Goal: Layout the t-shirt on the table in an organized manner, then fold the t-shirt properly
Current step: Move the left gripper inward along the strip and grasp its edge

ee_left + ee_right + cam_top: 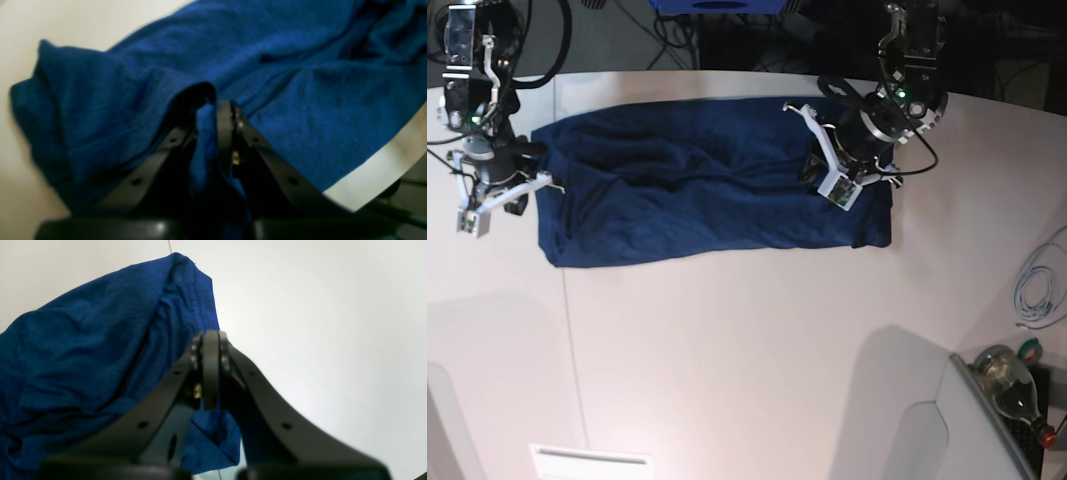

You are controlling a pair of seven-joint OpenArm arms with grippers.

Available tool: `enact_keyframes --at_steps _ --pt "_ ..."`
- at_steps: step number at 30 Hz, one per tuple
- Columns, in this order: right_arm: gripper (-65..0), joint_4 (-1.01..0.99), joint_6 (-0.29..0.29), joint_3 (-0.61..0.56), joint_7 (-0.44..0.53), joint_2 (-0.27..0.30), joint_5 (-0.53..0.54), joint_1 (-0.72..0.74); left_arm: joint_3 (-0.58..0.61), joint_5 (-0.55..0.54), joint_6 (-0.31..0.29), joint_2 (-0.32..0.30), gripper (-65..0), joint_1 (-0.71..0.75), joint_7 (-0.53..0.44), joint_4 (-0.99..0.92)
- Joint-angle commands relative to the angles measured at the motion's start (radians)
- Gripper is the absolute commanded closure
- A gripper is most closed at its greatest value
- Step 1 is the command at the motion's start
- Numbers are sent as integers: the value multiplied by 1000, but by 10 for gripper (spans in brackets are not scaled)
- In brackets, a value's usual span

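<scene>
**The left jaws pinch one of the shirt's ends**

The t-shirt (707, 190) lies spread along the far side of the white surface (757, 350). The left gripper (213, 110) clamps a cloth fold at one end; the right gripper (210, 340) is shut and empty near the opposite edge.

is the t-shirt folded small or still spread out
Spread out: the t-shirt lies as a long, wrinkled band across the table.
</scene>
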Motion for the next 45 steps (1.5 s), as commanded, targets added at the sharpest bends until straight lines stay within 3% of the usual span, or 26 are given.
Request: enact_keyframes --at_steps 1,3,20,41,45 --pt "-6 19 1 8 21 9 3 6 8 -8 -3 5 0 -12 7 15" --pt "-6 19 1 9 21 9 3 6 17 -6 -3 11 0 -34 43 15" --pt "-6 19 1 8 21 9 3 8 82 3 -3 52 0 -69 49 -24" --pt "-6 19 1 6 21 9 3 8 88 -5 -3 52 0 -80 49 -24" --pt "-6 19 1 6 21 9 3 8 99 4 -3 52 -166 -78 49 -20"
